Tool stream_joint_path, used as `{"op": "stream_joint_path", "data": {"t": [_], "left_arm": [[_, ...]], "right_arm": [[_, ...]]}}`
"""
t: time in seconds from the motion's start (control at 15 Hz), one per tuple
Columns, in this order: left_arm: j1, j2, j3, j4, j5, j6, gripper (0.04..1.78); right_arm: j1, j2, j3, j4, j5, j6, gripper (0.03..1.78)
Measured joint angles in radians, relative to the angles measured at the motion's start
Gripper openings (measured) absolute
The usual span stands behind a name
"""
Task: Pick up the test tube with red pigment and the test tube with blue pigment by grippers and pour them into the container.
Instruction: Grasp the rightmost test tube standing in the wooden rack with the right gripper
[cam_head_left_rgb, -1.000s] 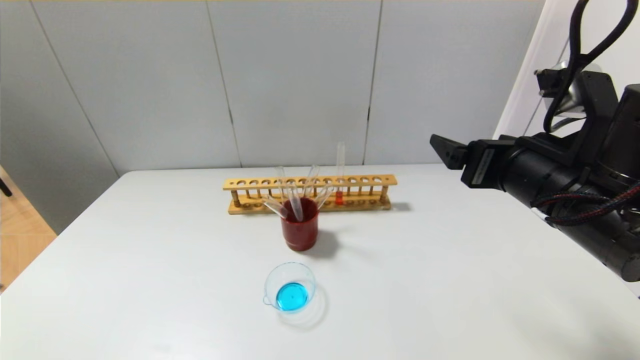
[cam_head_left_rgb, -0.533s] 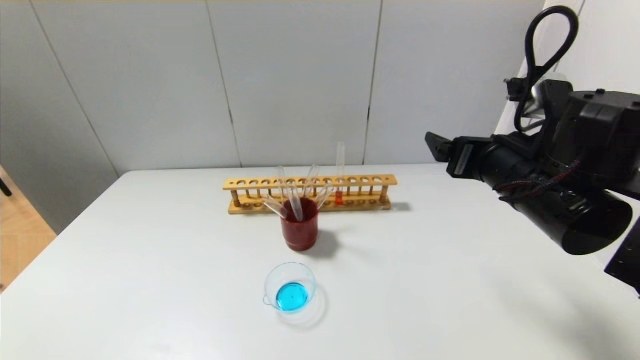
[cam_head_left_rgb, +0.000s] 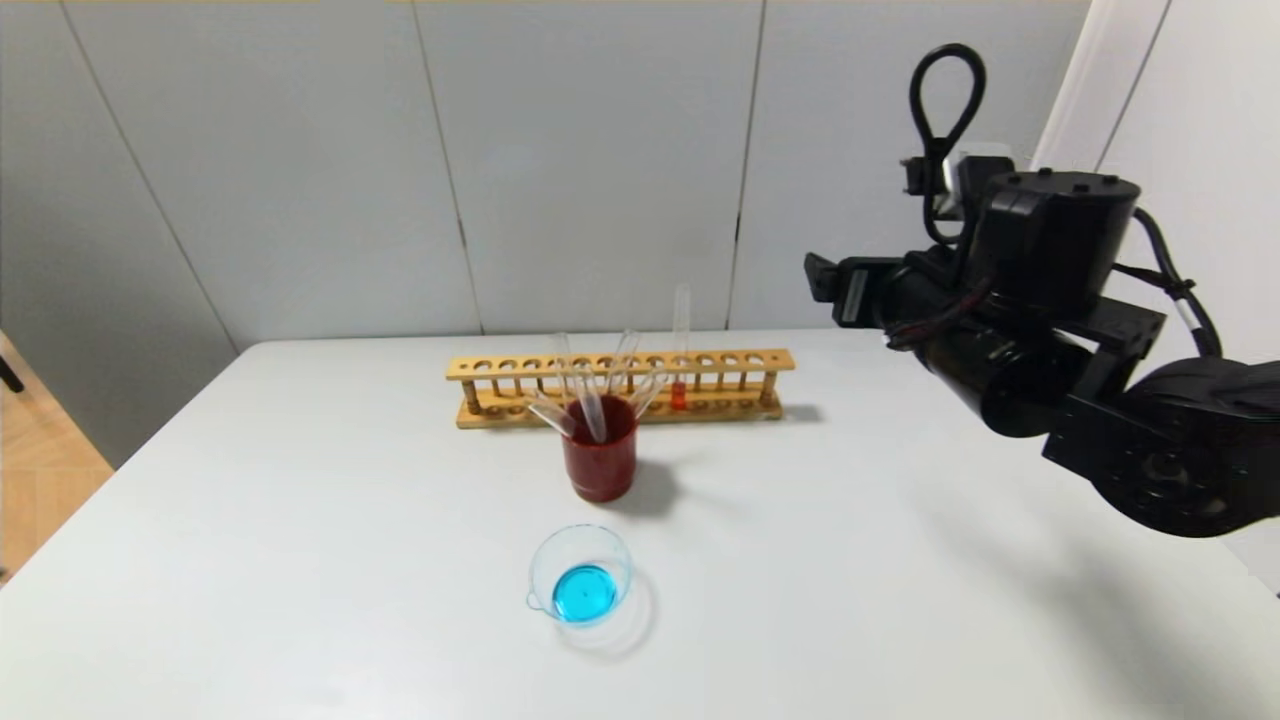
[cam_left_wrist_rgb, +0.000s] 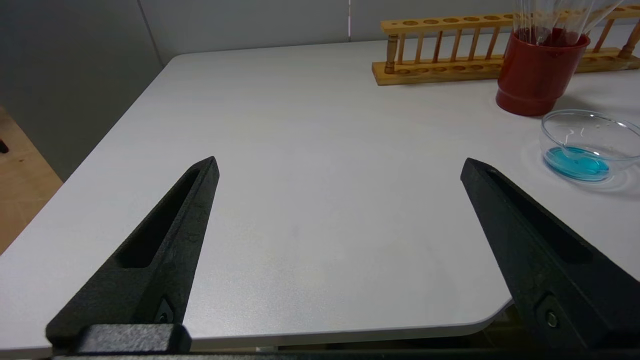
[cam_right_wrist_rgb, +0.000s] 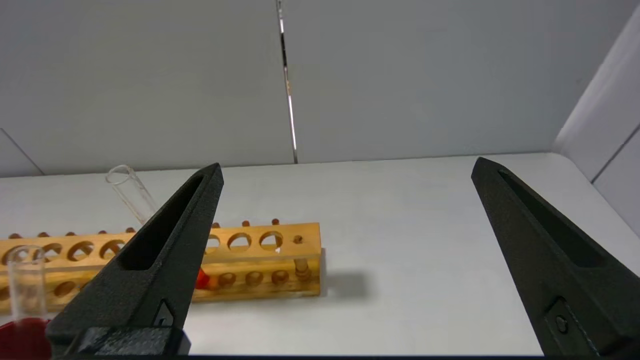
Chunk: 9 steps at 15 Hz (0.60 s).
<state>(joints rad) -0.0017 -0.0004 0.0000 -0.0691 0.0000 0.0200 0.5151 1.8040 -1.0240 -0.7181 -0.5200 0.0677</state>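
Clearly the right hand (cam_head_left_rgb: 822, 285), fingers spread and empty, is the nearer one: the test tube with red pigment (cam_head_left_rgb: 680, 345) stands upright in the rack (cam_head_left_rgb: 620, 385), off to its left and lower, calling for a sideways approach across its vertical axis.

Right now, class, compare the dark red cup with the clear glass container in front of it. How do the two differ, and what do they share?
The dark red cup is opaque; the glass container is clear. The cup is taller and holds several colourless tubes leaning outward; the container is low and holds a pool of blue liquid. The cup stands just in front of the wooden rack; the container sits nearer the robot. Both are round, open-topped and upright on the white table.
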Motion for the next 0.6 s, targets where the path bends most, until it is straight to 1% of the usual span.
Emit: {"op": "stream_joint_path", "data": {"t": [0.2,0.33,0.6], "left_arm": [[0.000,0.000,0.000,0.000,0.000,0.000,1.71],[0.000,0.000,0.000,0.000,0.000,0.000,1.71],[0.000,0.000,0.000,0.000,0.000,0.000,1.71]], "right_arm": [[0.014,0.090,-0.086,0.003,0.002,-0.044,1.74],[0.020,0.143,-0.157,0.014,0.005,-0.058,1.74],[0.026,0.220,-0.251,0.031,0.013,-0.093,1.74]]}}
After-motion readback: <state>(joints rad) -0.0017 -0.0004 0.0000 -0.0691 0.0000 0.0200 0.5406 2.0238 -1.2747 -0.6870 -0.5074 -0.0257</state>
